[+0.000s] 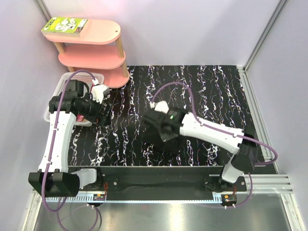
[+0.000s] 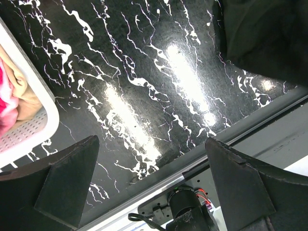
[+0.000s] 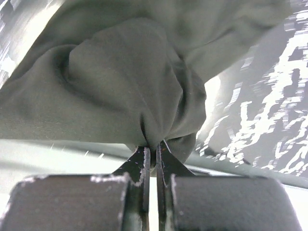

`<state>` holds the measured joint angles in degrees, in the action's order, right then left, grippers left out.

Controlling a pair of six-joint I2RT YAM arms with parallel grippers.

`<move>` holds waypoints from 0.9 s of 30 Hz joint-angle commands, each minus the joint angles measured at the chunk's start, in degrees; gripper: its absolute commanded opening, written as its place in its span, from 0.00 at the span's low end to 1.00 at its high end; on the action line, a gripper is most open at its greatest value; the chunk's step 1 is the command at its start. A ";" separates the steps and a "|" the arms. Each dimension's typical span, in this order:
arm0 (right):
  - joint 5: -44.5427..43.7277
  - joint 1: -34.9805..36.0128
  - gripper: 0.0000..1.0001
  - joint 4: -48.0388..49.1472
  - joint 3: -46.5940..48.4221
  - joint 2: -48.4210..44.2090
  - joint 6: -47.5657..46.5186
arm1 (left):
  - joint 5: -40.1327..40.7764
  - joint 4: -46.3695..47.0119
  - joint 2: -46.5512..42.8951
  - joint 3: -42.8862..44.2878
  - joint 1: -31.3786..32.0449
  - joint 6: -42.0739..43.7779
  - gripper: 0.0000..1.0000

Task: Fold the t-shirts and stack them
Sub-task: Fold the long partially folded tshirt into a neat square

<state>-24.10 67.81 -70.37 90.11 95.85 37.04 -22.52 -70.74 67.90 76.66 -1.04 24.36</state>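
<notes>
A black t-shirt (image 1: 162,140) hangs bunched in a dark lump over the middle of the marbled table. My right gripper (image 1: 157,126) is shut on a pinch of its cloth. In the right wrist view the fingertips (image 3: 145,154) are pressed together on a fold of the shirt (image 3: 120,82), which balloons above them. My left gripper (image 1: 103,113) hovers over the table beside the basket, open and empty. Between its wide-spread jaws (image 2: 151,142) only bare table shows, with the black shirt (image 2: 264,38) at the top right. Pink cloth (image 2: 5,98) and tan cloth (image 2: 21,91) lie in the basket.
A white lattice basket (image 1: 61,85) stands at the table's left edge, and its rim (image 2: 36,103) is close to my left fingers. A pink tiered shelf (image 1: 98,54) stands behind it with a green box (image 1: 65,25) on top. The table's front rail (image 2: 250,132) runs below my left gripper.
</notes>
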 commanded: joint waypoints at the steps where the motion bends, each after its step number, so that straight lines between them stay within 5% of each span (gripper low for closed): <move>1: -2.80 -7.93 0.00 2.51 1.21 -1.73 -5.91 | -1.47 0.16 1.09 3.58 -0.19 -0.54 0.98; 15: 6.95 -26.84 0.02 18.24 -4.15 6.43 -15.86 | -1.38 0.25 2.15 3.67 -0.19 0.25 0.98; 17: 8.80 -30.43 0.20 19.21 -4.24 8.37 -16.64 | -1.38 0.25 2.06 3.41 -0.28 0.42 0.98; 18: 9.94 -31.68 0.40 19.48 -3.63 10.91 -16.56 | -1.30 0.16 1.80 3.32 -0.19 0.51 0.98; 22: 9.77 -35.46 0.72 19.39 1.20 17.42 -19.45 | -1.56 -0.45 0.75 2.70 -0.19 1.04 0.98; 27: 7.93 -37.84 0.87 16.23 12.18 24.90 -21.48 | -0.86 -1.33 -0.31 1.82 -0.19 2.00 0.98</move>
<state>-15.31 31.05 -53.58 93.25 117.84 18.33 -22.57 -71.24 69.93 77.91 -1.04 24.86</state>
